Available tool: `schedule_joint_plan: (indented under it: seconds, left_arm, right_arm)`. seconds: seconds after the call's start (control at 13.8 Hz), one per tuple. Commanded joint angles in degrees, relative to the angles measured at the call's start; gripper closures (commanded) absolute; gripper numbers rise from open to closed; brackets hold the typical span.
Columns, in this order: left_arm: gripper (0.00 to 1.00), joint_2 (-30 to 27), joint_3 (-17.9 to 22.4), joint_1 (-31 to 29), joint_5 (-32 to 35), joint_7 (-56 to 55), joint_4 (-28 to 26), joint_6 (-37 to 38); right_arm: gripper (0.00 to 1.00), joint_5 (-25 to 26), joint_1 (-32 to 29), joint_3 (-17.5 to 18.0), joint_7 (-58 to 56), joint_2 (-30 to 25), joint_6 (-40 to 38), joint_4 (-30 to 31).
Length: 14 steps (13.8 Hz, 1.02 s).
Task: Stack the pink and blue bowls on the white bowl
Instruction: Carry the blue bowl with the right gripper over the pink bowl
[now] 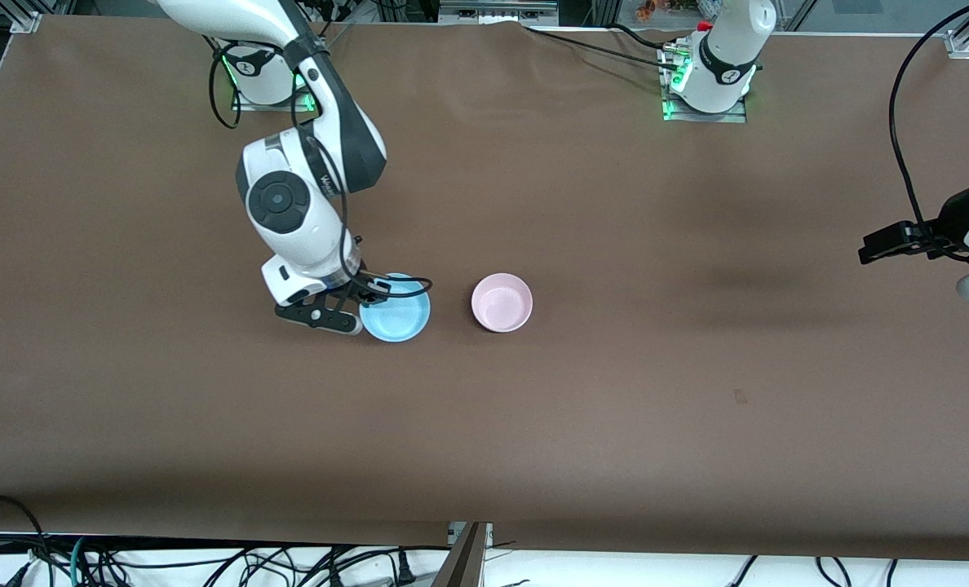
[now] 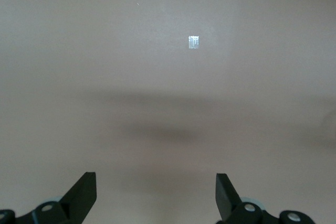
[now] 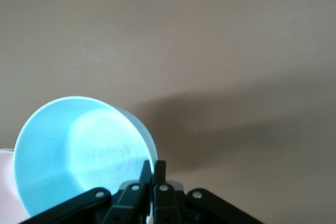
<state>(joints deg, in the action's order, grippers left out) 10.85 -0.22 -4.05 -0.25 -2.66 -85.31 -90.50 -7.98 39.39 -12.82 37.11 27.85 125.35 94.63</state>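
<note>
You've got the right gripper [image 3: 153,167] clamped tight on the blue bowl's [image 1: 397,309] rim, toward the right arm's end of the table [image 1: 615,408]. Pink bowl [image 1: 502,302] sits beside it, apart. Left gripper [image 2: 156,195] waits, fingers spread wide, holding nothing.

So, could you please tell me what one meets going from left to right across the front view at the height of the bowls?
Right tool, shut on the rim of the blue bowl → pink bowl → bare table → left tool, open and waiting at the picture's edge.
</note>
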Motion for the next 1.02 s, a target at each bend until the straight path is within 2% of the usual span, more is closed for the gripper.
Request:
schedule_joint_plan:
  seconds: [0.0, 0.29, 0.58, 0.94]
  left_arm:
    - [0.00, 0.57, 0.05, 0.10, -0.63, 0.91, 1.55, 1.21]
    - [0.00, 0.57, 0.05, 0.10, -0.46, 0.91, 1.55, 1.21]
    - [0.00, 0.57, 0.05, 0.10, -0.46, 0.91, 1.55, 1.21]
    - [0.00, 0.57, 0.05, 0.18, -0.63, 0.91, 1.55, 1.21]
  right_arm:
    - [1.00, -0.11, 1.13, 0.43, 3.83, 3.86, 0.51, -6.11]
    - [1.00, 0.33, 2.00, 4.64, 10.25, 8.17, 1.20, -11.13]
    - [1.00, -0.02, 3.49, 5.09, 12.45, 11.08, 6.56, -11.40]
    - [1.00, -0.11, 4.38, 6.93, 14.91, 11.70, 6.75, -11.40]
